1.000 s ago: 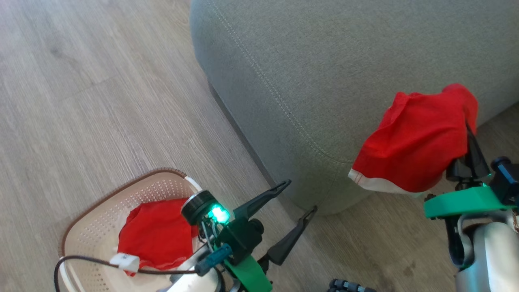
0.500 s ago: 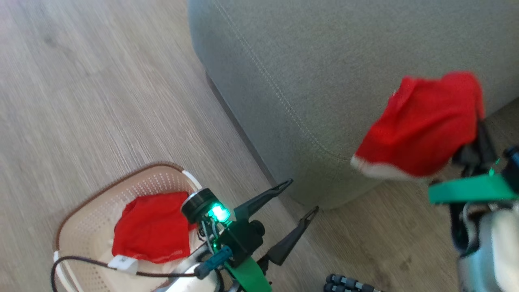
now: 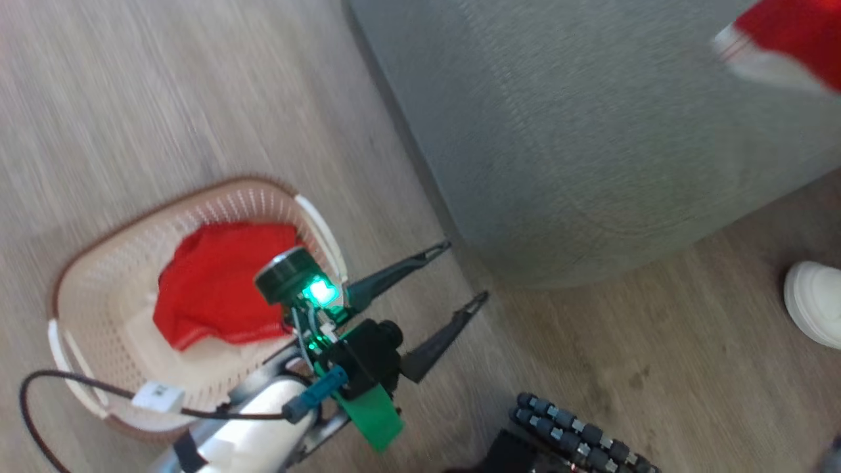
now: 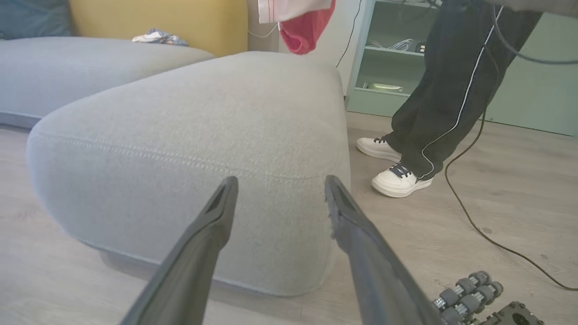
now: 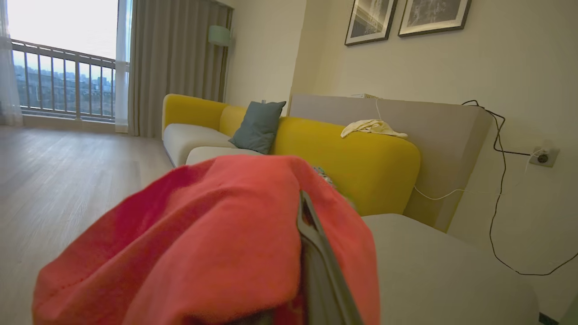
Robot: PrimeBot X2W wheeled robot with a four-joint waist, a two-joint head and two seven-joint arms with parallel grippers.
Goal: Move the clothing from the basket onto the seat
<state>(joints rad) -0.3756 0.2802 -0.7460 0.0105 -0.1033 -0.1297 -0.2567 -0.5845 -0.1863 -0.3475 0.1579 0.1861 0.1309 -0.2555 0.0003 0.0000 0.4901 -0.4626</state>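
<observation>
A red garment of the clothing [image 3: 213, 286] lies in the cream basket [image 3: 98, 263] on the floor. My left gripper [image 3: 464, 272] is open and empty just right of the basket, and its fingers [image 4: 212, 234] point at the grey seat [image 4: 203, 122]. My right gripper [image 5: 298, 210] is shut on another red garment [image 5: 203, 243], which drapes over its fingers. That held garment [image 3: 792, 29], with white trim, hangs over the seat [image 3: 591, 131] at the head view's top right, and also shows as the red cloth [image 4: 307, 29] above the seat's far side.
A person's dark trouser legs [image 4: 451, 81] and white shoes [image 4: 399, 180] stand right of the seat, and one shoe [image 3: 815, 302] shows on the wooden floor. A black cable [image 4: 474, 212] trails there. A yellow sofa back [image 5: 352, 167] rises behind the seat.
The head camera has swung, shifting the whole picture. My right gripper has carried its red garment up from the seat's front corner to above the seat. The left gripper stays open by the basket.
</observation>
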